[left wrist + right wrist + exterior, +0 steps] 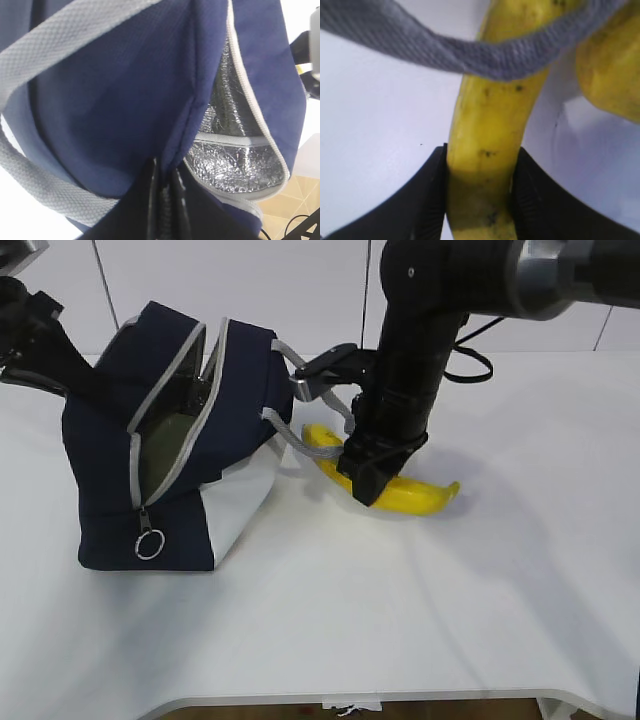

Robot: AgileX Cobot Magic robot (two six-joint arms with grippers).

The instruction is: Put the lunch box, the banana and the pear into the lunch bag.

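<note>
The navy lunch bag (110, 510) stands tilted at the left with its zipper open and silver lining (235, 165) showing. My left gripper (98, 390) reaches in from the back left and is shut on the bag's navy fabric edge (165, 200). The banana (420, 498) is held a little above the white table just right of the bag. My right gripper (365, 480) is shut on it, a black finger pressed against each side (480, 190). Part of the yellow pear (612, 65) shows beside the banana in the right wrist view. The lunch box is hidden.
A grey rope handle (315, 440) of the bag drapes across the banana just beyond my right fingers (432, 195). The zipper's metal ring pull (150, 543) hangs at the bag's front. The table's front edge (350, 700) is close below.
</note>
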